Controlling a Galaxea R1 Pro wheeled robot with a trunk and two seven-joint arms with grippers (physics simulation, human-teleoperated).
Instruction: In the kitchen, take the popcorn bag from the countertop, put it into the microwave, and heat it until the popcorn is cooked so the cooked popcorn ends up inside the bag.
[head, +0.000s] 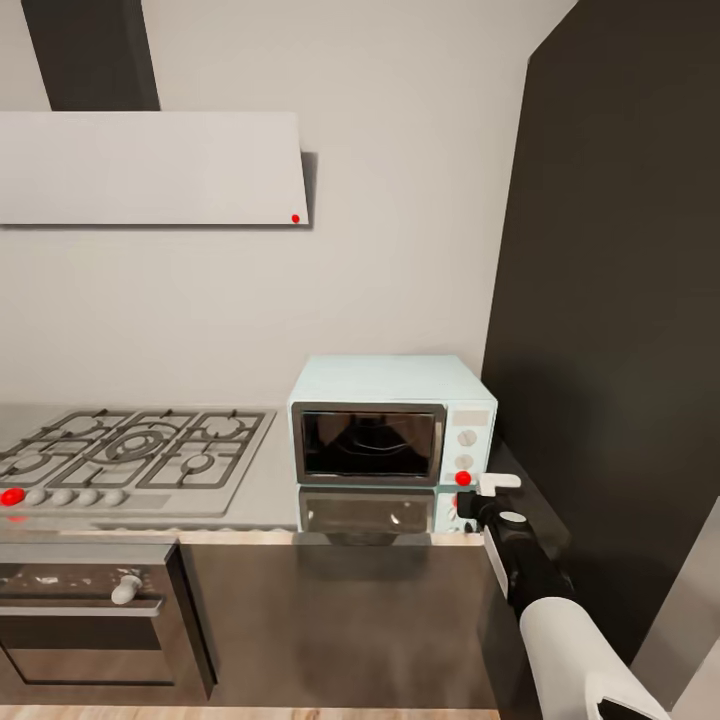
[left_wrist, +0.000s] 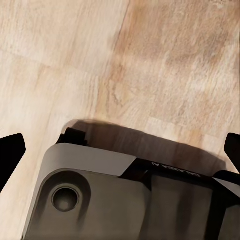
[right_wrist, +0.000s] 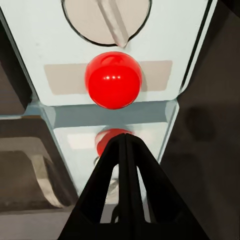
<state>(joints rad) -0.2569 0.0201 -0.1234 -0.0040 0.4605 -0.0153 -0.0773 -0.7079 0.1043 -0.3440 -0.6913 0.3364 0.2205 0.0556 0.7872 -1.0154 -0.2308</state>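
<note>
One microwave (head: 392, 432) on tabletop (head: 265, 490), right of hob (head: 130, 455), door shut. Two knobs, one red button (right_wrist: 113, 80). Right hand (right_wrist: 126, 150) pinched closed, empty, just before button. Left hand: open, empty.

right arm extended, right hand (right_wrist: 125, 150) fingers pressed together

We see a gas hob (head: 135, 455) at left, a built-in oven (head: 85, 620) beneath it. A pale extractor hood (head: 150, 168) hangs above; wood floor (left_wrist: 120, 65) lies below.
</note>
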